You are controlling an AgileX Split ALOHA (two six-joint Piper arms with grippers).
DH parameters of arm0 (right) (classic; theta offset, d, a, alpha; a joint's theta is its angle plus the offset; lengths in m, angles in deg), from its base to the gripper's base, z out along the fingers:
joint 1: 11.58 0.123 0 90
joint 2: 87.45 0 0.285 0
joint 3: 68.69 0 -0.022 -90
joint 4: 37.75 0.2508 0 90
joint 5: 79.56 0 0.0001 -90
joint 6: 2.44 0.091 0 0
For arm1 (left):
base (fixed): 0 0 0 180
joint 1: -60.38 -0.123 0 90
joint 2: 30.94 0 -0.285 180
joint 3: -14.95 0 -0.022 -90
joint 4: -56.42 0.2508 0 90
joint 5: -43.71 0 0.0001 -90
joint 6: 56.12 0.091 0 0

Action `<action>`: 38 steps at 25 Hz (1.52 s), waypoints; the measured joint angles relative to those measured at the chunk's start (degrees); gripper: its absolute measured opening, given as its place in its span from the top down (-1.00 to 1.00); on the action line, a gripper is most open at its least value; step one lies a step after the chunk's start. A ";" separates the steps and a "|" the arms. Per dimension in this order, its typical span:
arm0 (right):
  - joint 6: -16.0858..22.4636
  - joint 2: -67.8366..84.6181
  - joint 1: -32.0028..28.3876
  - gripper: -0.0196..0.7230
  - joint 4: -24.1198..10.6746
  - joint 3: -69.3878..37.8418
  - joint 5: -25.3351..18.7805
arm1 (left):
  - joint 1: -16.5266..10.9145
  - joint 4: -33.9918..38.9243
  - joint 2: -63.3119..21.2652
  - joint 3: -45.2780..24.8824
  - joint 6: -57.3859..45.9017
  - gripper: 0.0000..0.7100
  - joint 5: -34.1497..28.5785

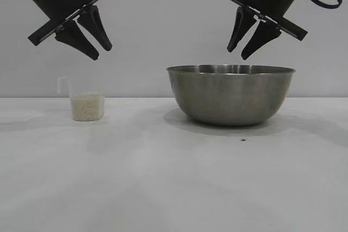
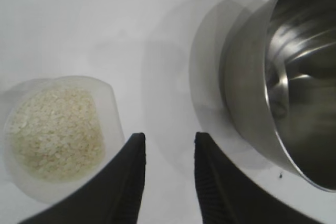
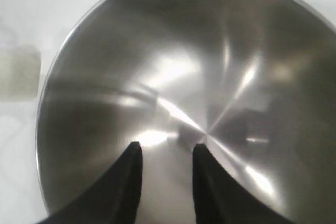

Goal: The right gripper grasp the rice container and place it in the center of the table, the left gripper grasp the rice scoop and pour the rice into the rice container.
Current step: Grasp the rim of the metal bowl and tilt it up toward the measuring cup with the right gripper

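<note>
In the exterior view both arms run out past the top edge, so only the left tool [image 1: 101, 49] and the right tool [image 1: 237, 51] with their mounting bars show. The rice container [image 1: 230, 96] is seen side-on there, its inside hidden behind its own wall. The rice scoop [image 1: 86, 100] is so clear that its upper wall nearly vanishes against the backdrop. A tiny dark speck [image 1: 243, 139] on the bench [image 1: 174, 188] is too small to identify. In the left wrist view the container runs off the right edge; in the right wrist view the scoop is only a blurred patch.
</note>
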 joint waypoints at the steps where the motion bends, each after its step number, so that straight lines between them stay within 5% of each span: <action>1: 0.70 0.22 0.00 0.31 -1.55 0.00 -0.62 | 0.00 1.21 -0.55 0.00 -0.13 0.34 0.00; 17: 8.62 3.15 0.00 0.31 -18.60 0.00 -8.82 | 0.00 32.44 -10.87 -0.54 -20.05 0.34 -7.27; 19: 9.26 3.15 0.00 0.19 -19.17 0.00 -8.70 | 0.00 35.68 -12.20 -1.76 -22.64 0.34 -8.07; 38: 13.39 -4.82 0.00 0.19 -19.65 0.00 1.33 | 0.00 49.50 -18.90 -10.93 -32.37 0.34 -10.17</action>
